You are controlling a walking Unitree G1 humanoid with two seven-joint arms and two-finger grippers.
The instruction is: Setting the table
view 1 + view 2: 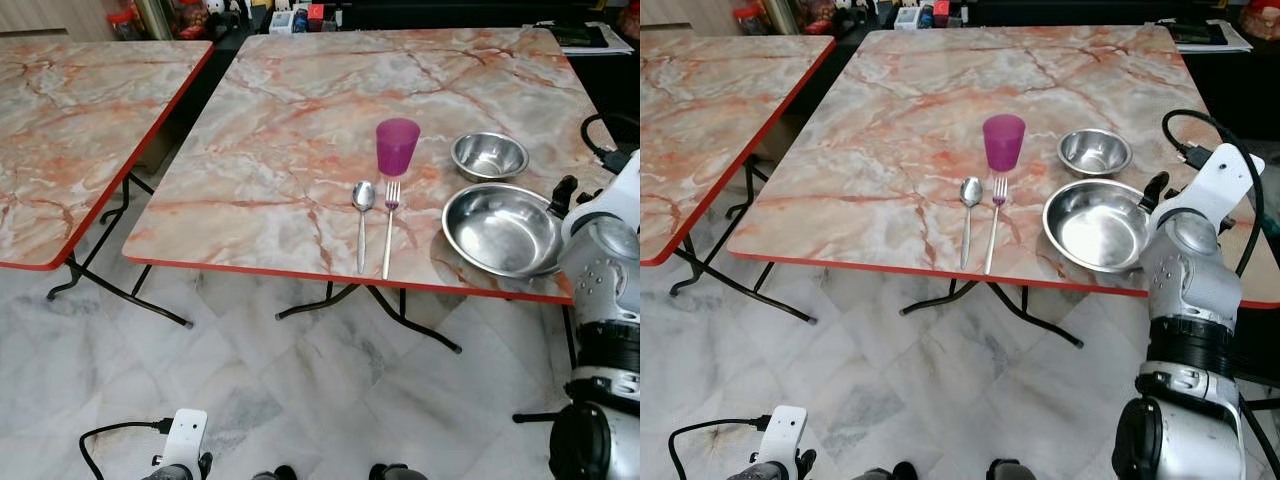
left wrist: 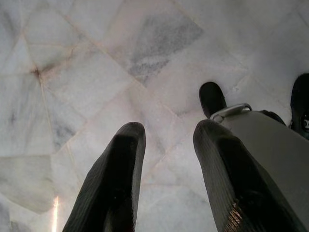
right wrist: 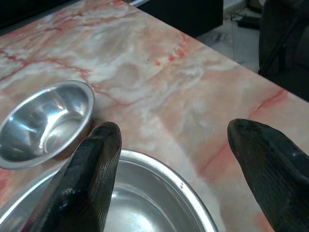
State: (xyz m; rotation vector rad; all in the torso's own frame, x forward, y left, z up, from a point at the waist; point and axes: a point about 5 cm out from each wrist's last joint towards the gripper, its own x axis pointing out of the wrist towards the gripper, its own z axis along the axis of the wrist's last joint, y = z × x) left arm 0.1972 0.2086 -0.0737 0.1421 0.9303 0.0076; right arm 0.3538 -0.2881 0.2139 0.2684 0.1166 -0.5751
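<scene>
On the marble table [image 1: 300, 130] stand a purple cup [image 1: 397, 146], a spoon [image 1: 362, 222] and a fork [image 1: 389, 227] side by side, a small steel bowl [image 1: 489, 155] and a large steel bowl [image 1: 504, 228] near the front edge. My right gripper [image 3: 174, 154] is open, its fingers [image 3: 91, 169] hovering at the large bowl's [image 3: 145, 198] right rim, with the small bowl [image 3: 46, 121] beyond it. The right arm [image 1: 1190, 270] stands beside the table's right front corner. My left gripper [image 2: 166, 169] hangs open over the floor.
A second marble table [image 1: 70, 130] stands to the left across a narrow gap. Black folding legs [image 1: 380, 300] run under the table. A cable [image 1: 1225, 130] loops by my right wrist. Bottles and boxes [image 1: 290, 15] line the far edge.
</scene>
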